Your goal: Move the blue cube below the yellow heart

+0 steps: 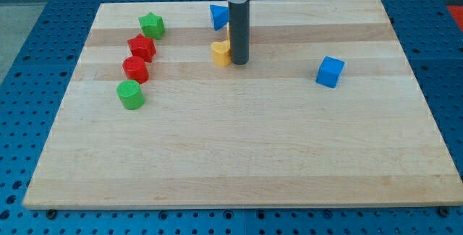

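Observation:
The blue cube (330,71) sits on the wooden board at the view's right, well apart from the other blocks. The yellow heart (220,52) lies near the top middle, partly hidden by my rod. My tip (239,63) rests on the board right against the heart's right side, far to the left of the blue cube. A second blue block (218,16), its shape unclear, sits just above the heart behind the rod.
At the view's left, a curved line of blocks: a green star (152,24), a red star (142,47), a red cylinder (135,69) and a green cylinder (131,94). The wooden board (239,155) lies on a blue perforated table.

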Controlling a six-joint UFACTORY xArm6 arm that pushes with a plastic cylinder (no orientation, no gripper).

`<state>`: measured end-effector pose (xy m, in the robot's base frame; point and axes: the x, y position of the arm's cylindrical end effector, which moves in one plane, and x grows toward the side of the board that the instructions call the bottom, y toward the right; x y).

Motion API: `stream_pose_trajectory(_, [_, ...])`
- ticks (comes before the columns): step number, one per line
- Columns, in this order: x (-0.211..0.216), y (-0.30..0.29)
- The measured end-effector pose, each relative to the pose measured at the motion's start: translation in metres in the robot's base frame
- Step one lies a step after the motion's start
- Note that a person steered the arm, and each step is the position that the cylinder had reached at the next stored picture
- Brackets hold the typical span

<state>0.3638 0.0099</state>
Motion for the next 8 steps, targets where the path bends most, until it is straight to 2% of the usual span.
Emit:
stream_pose_trajectory(2, [-0.015, 0.178])
stream_pose_trajectory(3, [0.051, 0.213])
stream_pose_trajectory(4, [0.056, 0.192])
stream_pose_trajectory(7, [0.007, 0.129])
stream_pose_trajectory(8, [0.007, 0.102])
